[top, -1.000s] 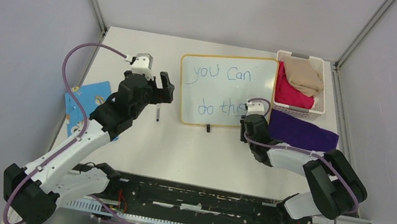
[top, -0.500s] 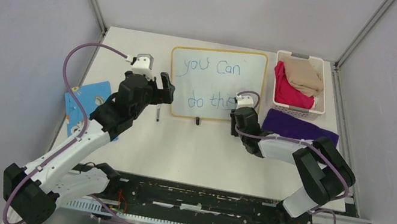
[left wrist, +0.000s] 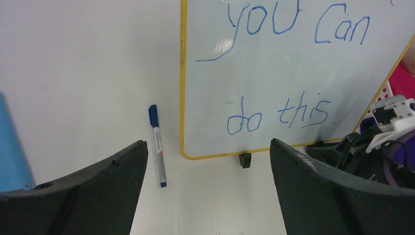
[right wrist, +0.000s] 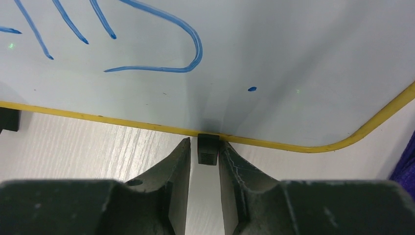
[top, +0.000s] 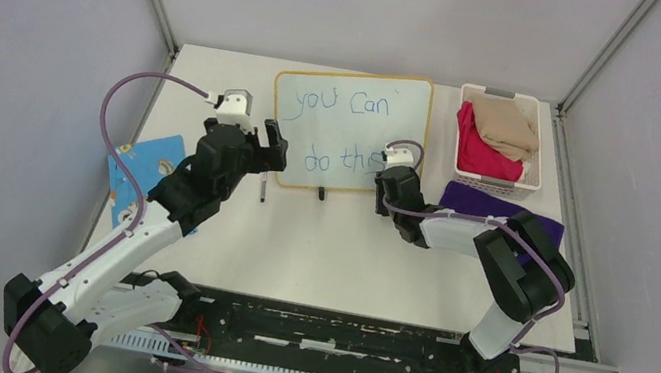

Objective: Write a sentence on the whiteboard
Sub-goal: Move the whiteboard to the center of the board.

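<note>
The sentence (top: 320,105) is finished on the whiteboard (top: 348,133), far-middle on the worktop (top: 336,248). My right fingers (right wrist: 175,169) grip the whiteboard by its black foot (right wrist: 207,149); my left fingers (left wrist: 103,191) are wide open, empty. Next, I think, a gentle release.

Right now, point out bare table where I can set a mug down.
Bare: the table between the whiteboard and the black rail; the far-left corner, left of the whiteboard. Crowded: the right side, with basket, purple cloth and right claw.

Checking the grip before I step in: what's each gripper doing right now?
Left gripper: open, holding nothing.
Right gripper: closed on the black foot of the whiteboard.
</note>
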You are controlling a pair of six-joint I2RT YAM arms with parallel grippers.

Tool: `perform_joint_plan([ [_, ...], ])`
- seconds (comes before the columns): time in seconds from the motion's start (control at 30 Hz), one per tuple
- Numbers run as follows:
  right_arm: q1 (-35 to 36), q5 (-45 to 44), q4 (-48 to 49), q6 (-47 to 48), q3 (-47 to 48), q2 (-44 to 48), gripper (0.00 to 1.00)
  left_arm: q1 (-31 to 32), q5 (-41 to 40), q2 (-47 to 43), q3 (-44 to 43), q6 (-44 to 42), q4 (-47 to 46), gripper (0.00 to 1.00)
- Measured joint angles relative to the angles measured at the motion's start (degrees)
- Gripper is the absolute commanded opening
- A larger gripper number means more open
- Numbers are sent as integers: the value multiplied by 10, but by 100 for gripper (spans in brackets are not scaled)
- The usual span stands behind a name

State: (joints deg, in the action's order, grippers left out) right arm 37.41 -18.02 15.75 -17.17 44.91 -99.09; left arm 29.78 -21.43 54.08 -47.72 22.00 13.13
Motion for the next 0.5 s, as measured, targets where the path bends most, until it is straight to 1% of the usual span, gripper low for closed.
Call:
perform_joint_plan([
  [0.17, 0, 3, 0, 0, 0, 0, 47, 0, -6, -3, 0, 0, 0, 98],
  [0.27, 0, 9, 0, 0, 0, 0, 52, 0, -8, -3, 0, 0, 0, 98],
  [0.5, 1, 16, -4, 0, 0, 10, 54, 0, -10, -3, 0, 0, -1, 98],
])
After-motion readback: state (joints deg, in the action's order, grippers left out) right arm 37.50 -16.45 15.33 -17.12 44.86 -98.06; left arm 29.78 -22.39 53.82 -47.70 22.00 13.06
